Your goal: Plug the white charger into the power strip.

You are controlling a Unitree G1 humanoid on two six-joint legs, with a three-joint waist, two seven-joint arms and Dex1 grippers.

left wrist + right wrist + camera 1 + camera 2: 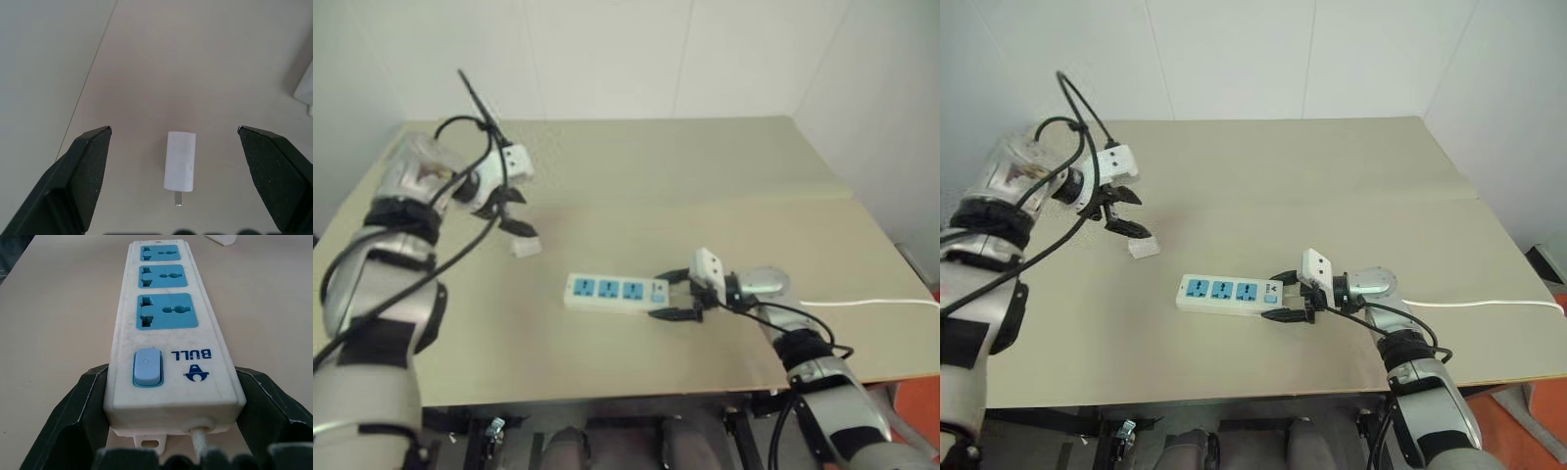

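Observation:
The white charger (526, 247) lies on its side on the tan table, its metal prongs showing in the left wrist view. My left gripper (514, 211) hangs well above it, open, and the charger (180, 161) shows in the gap between the two black fingers (88, 166), apart from both. The power strip (612, 291) lies flat in the middle of the table with three blue sockets facing up. My right gripper (661, 296) is shut on the strip's switch end (166, 357), one finger against each long side.
The strip's thin white cord (871, 304) runs off to the right across the table. The table's front edge (636, 397) is close below the strip. Walls stand behind the table and at its right.

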